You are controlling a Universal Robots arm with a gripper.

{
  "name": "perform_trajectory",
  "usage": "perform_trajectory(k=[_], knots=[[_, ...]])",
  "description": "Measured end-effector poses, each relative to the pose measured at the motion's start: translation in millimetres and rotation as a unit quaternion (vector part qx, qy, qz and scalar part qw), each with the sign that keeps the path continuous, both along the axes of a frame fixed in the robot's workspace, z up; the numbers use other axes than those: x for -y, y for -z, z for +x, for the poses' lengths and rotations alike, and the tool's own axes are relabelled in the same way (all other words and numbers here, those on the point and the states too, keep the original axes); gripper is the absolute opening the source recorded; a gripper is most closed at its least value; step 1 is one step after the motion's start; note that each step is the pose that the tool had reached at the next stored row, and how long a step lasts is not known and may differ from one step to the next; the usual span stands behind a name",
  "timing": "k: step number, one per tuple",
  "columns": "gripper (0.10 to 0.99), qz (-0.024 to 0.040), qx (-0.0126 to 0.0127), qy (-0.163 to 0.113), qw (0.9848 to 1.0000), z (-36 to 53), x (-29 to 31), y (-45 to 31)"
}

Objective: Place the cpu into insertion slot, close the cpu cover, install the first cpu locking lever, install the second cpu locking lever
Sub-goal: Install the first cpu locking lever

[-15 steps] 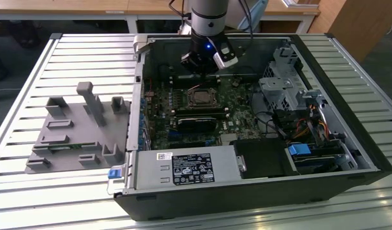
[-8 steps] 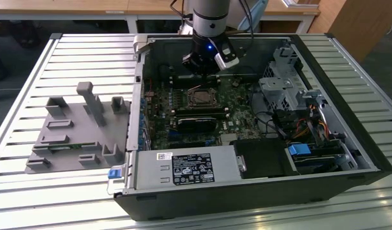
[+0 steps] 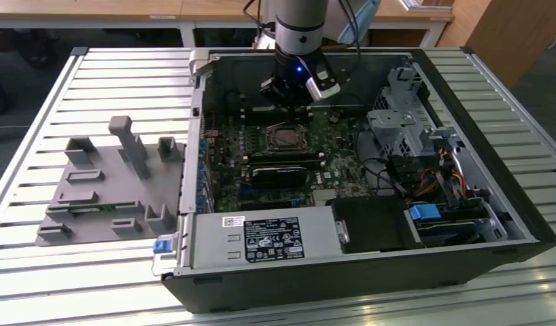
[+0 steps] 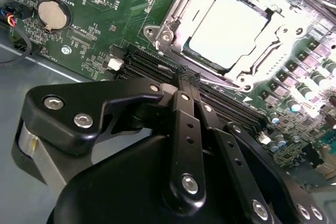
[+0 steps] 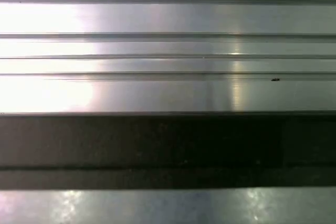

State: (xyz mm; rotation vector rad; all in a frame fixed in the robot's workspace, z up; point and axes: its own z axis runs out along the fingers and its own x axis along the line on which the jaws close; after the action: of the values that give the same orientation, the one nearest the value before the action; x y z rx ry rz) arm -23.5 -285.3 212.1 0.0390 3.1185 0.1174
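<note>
Exterior view: one arm (image 3: 299, 27) reaching down into one open computer case (image 3: 359, 170) lying on a slatted metal table (image 3: 96, 75). Gripper (image 3: 287, 102) hanging low over the far part of the green motherboard (image 3: 287, 156), just beyond the insertion slot (image 3: 285, 138), not touching it as far as can be seen. One grey plastic fixture (image 3: 110, 183) resting on the table by the case's side at the exterior view's left. One labelled power supply box (image 3: 259, 239) at the case's near edge.

Second wrist view: gripper (image 4: 189, 80) with its black fingers (image 4: 184, 124) drawn close together, tips nearly meeting, nothing between them. Tips poised above the long black memory slots (image 4: 157, 66), hard to say whether touching. One cpu (image 4: 233, 27), pale and square, seated flat in the insertion slot (image 4: 197, 59). One cpu cover (image 4: 184, 11), a silvery frame, lying down around the chip. One thin wire lever (image 4: 223, 82) running along the socket's edge nearest the fingers. One round coin battery (image 4: 52, 15) near the board's corner.

First wrist view: ribbed metal table (image 5: 168, 51) crossed by one dark band (image 5: 168, 148), likely the case wall.
</note>
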Motion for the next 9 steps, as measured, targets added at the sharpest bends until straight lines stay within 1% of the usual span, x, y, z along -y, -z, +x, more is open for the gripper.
perform_trajectory(k=[9], knots=[[0.106, 0.0000, 0.0000, 0.000, 1.0000, 3.4, -0.7, 7.2]])
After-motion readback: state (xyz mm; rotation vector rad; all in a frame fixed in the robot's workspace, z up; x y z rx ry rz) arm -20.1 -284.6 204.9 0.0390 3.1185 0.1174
